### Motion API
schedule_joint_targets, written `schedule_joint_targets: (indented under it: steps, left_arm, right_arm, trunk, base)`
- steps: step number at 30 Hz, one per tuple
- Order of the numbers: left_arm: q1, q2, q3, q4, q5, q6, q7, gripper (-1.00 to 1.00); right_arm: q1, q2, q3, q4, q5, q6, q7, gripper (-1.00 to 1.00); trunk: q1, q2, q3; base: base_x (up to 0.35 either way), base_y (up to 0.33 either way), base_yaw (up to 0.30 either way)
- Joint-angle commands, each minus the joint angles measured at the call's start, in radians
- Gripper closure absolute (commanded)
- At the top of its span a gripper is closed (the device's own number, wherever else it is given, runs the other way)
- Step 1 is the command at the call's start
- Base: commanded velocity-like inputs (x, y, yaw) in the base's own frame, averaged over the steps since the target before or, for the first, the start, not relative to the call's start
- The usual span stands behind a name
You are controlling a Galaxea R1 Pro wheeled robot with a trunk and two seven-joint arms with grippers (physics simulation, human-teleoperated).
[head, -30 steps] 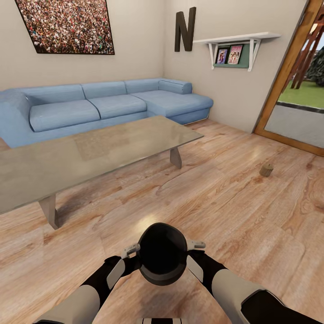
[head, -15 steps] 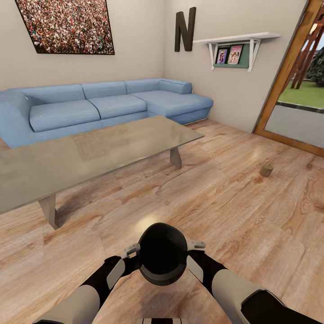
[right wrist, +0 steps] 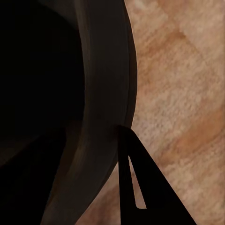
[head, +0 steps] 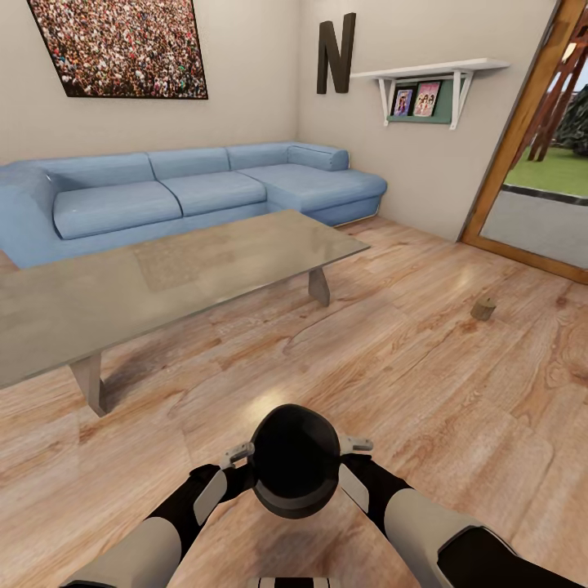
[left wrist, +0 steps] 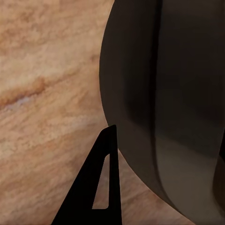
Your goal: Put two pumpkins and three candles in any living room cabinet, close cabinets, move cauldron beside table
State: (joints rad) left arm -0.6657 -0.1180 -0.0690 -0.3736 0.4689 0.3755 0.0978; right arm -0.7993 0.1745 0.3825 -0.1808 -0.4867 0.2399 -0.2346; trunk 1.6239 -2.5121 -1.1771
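- Low at the head view's middle, the cauldron (head: 295,471) is held between both arms above the wood floor (head: 425,384).
- The left hand (head: 238,454) is clamped on its rim; one finger (left wrist: 96,185) is seen beside the wall.
- The right hand (head: 356,446) is clamped on the opposite rim, with a finger (right wrist: 136,185) outside it.
- The bench (head: 155,282) stands ahead at left, well apart from the cauldron.
- One candle (head: 483,308) is set on the floor far right.
- A blue sofa (head: 188,192) is placed behind.

I see a round matt black cauldron (head: 295,469) over glossy grained wooden floor (head: 425,384), beside a smooth grey stone-like table (head: 163,278)
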Motion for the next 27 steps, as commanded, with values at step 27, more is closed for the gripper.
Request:
schedule_joint_targets:
  steps: [27]
  left_arm:
    - [0.0,0.003,-0.006,-0.002,-0.007,0.005,0.023,1.0]
  right_arm:
    - [0.0,0.0,0.01,0.0,-0.007,0.005,-0.009,1.0]
  trunk:
    - [-0.001,0.0,0.007]
  base:
    - [0.0,0.0,0.0]
